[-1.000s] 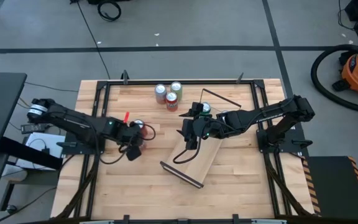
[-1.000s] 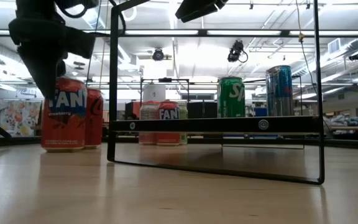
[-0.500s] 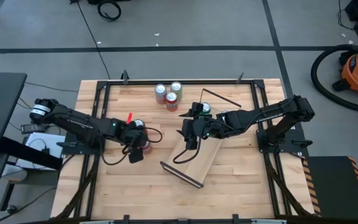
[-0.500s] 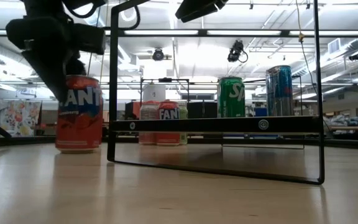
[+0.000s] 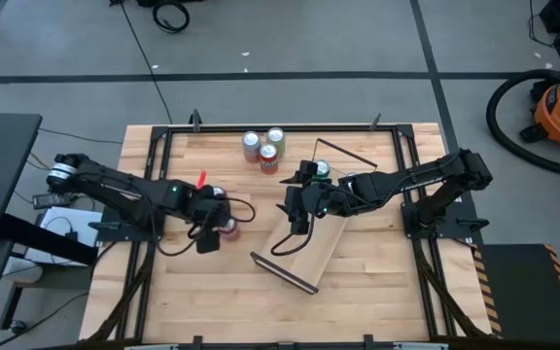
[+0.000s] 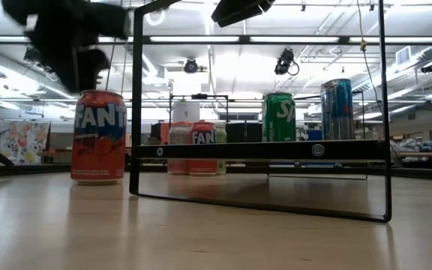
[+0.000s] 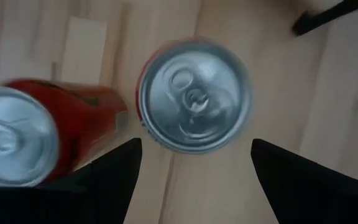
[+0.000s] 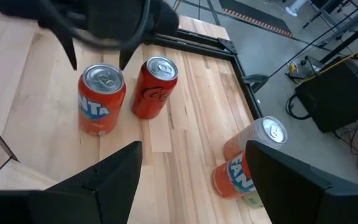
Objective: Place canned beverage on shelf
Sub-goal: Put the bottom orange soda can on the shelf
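Note:
An orange Fanta can [image 7: 194,96] stands upright on its base on the table, beside a red Coca-Cola can [image 8: 154,87]. My left gripper [image 7: 196,144] is open and hovers just above the Fanta can [image 8: 101,99], its fingers clear of the top; the low view shows the gripper [image 6: 77,60] over the can [image 6: 98,136]. The shelf [image 5: 304,243] stands slantwise at mid-table on its wire frames, with a green can [image 6: 279,116] and a blue can [image 6: 337,109] on its plank [image 6: 261,150]. My right gripper [image 8: 191,149] is open and empty over the shelf's far end [image 5: 297,212].
Three more cans [image 5: 263,146] stand together near the table's far edge; two of them show in the right wrist view [image 8: 253,155]. Black frame rails [image 5: 154,175] run along the table's left and right sides. Bare wood lies in front of the shelf [image 5: 212,292].
My left gripper has carried the Fanta can a little toward the shelf, let go of it and gone up. The can now stands upright on the table, clear of the fingers.

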Robot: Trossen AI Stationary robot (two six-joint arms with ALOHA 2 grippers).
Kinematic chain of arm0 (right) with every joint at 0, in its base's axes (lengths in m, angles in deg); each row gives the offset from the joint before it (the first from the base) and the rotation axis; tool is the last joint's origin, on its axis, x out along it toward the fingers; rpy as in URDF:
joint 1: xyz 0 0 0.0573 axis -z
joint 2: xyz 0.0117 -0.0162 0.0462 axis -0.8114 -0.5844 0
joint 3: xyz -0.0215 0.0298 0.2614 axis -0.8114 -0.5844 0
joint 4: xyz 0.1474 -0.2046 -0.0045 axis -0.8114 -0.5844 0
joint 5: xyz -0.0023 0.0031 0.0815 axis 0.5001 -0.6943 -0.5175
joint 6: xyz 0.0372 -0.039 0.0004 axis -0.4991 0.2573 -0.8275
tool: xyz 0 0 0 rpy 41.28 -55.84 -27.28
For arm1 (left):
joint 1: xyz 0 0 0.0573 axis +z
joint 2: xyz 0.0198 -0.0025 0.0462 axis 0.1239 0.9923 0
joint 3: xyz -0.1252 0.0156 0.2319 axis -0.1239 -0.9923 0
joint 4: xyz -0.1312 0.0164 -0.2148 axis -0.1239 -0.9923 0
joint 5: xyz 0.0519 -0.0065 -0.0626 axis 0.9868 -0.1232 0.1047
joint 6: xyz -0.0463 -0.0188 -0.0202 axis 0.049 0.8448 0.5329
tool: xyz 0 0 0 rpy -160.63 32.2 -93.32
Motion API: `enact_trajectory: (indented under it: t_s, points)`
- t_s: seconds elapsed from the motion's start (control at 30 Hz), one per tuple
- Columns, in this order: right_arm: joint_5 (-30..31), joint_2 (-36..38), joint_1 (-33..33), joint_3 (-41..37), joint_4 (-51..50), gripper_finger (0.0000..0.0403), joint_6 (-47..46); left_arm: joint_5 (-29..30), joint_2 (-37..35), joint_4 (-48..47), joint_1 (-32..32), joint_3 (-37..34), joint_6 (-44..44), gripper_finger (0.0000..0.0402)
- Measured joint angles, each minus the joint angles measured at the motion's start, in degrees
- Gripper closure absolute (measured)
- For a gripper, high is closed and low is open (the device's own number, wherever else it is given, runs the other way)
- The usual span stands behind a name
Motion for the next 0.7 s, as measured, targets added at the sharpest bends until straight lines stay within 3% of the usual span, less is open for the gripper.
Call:
enact_trajectory:
  t_s: [0.3, 0.7]
  points:
    - [0.0, 0.0, -0.3, 0.0, -1.0, 0.0106, -0.6, 2.2, 0.0, 1.8, 0.8, 7.3, -7.2, 0.0087]
    - [3.0, 0.0, -1.1, 0.0, -3.3, 0.0106, -0.4, 6.0, 0.0, 5.6, 1.2, 7.7, -10.4, 0.0084]
